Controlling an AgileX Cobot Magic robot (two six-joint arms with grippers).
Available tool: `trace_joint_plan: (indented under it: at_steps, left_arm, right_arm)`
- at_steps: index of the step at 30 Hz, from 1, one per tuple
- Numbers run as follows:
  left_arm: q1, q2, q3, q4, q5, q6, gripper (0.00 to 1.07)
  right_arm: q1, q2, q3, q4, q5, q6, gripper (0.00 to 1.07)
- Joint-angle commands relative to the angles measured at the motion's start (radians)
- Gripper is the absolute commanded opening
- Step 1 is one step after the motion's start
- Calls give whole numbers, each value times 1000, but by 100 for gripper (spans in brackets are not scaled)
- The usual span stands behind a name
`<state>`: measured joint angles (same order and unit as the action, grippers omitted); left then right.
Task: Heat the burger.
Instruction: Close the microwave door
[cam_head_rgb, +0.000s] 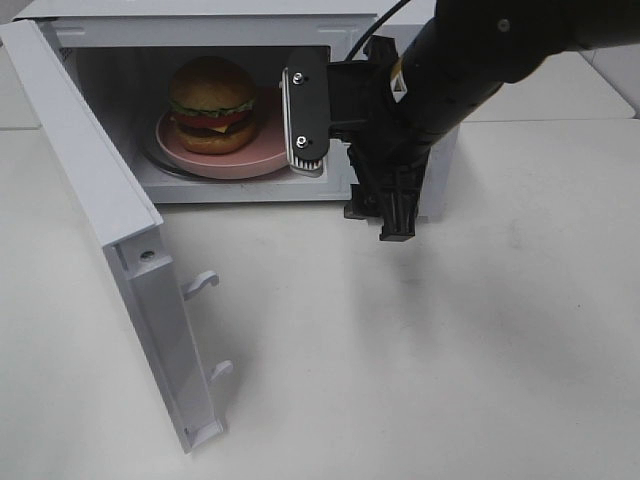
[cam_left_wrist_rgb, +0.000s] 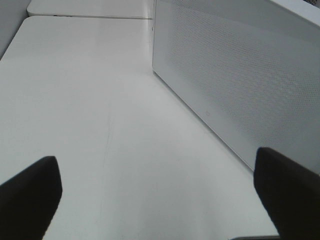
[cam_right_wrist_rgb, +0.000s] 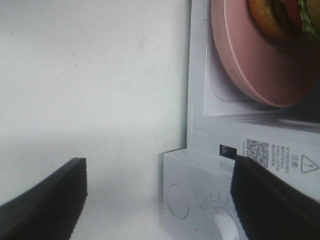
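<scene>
Now the burger (cam_head_rgb: 212, 100) sits on the left part of the pink plate (cam_head_rgb: 230, 165), inside the microwave (cam_head_rgb: 200, 33) at the back edge of the table (cam_head_rgb: 450, 350). The door (cam_head_rgb: 110, 220) hangs wide open, so I think heating cannot start yet. The right claw (cam_right_wrist_rgb: 157, 165) waits just outside the opening, spread wide and holding nothing. The left claw (cam_left_wrist_rgb: 155, 157) is wide and empty too.

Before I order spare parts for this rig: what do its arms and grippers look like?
The right arm is a thick, rounded black tube with a black cable and, at the wrist, a grey plate with two screws. The right gripper has black, finely ribbed fingers; the left gripper has dark, blunt-tipped ones. The left arm is out of view.
</scene>
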<state>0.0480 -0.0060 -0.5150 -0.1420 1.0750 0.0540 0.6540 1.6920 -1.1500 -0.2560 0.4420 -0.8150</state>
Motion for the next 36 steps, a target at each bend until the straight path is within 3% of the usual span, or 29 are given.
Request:
trace_joint_plan:
  at_steps: [1, 11, 22, 36]
  left_arm:
    - [2, -18, 0, -1, -8, 0, 98]
    - [2, -18, 0, -1, -8, 0, 98]
    - [2, -18, 0, -1, -8, 0, 98]
    - [2, -18, 0, -1, -8, 0, 98]
  right_arm:
    - [-3, -47, 37, -24, 6, 82, 76]
    - [-3, -210, 163, -24, 172, 405, 76]
    - [-3, -392, 209, -24, 350, 758, 76]
    - [-3, -550, 210, -18, 601, 836, 76]
